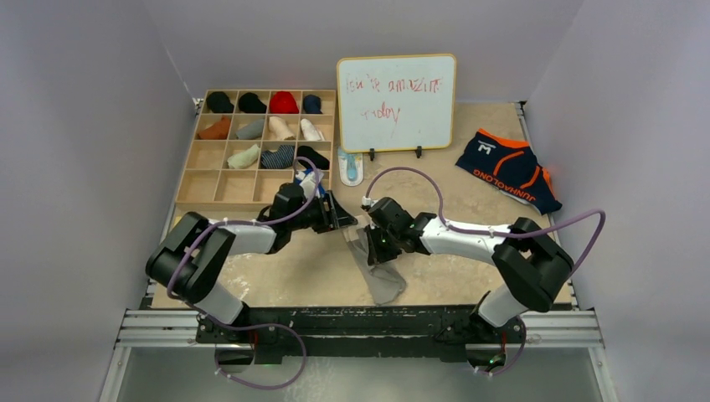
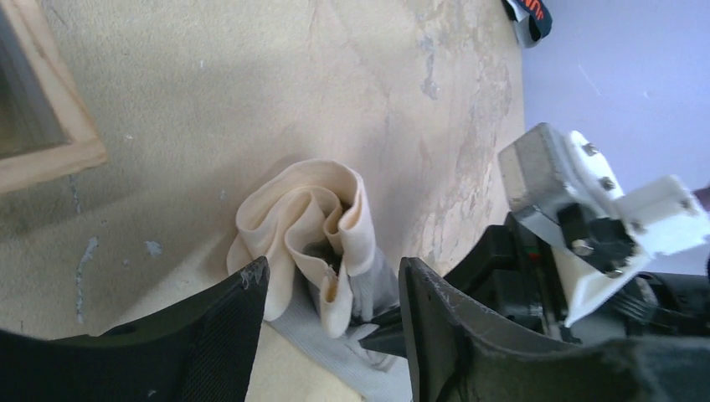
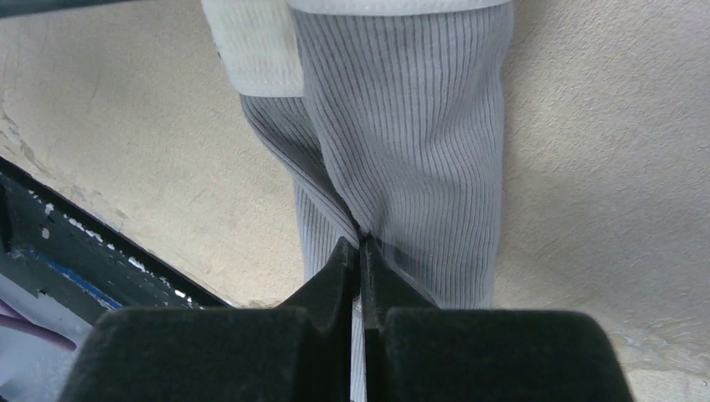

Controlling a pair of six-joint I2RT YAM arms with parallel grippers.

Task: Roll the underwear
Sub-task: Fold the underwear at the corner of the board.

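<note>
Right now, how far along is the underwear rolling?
Done: little; the grey briefs are bunched into a loose curl at the waistband only. In hand: the right fingers pinch their ribbed fabric shut, and the left fingers stand open at the curl. Left: finishing that roll, and the navy briefs lie unrolled at the far right.

Top camera, fixed above and behind the arm bases, looks down and forward over the whole table [image 1: 469,180] from well off. Left wrist camera rides low and close behind the left gripper [image 2: 335,268], facing across the table toward its far right corner. Right wrist camera peers steeply down past the right gripper [image 3: 360,247], very near the surface, rail [image 3: 84,243] at lower left. All three views share the grey briefs [image 1: 383,280] at near centre.
</note>
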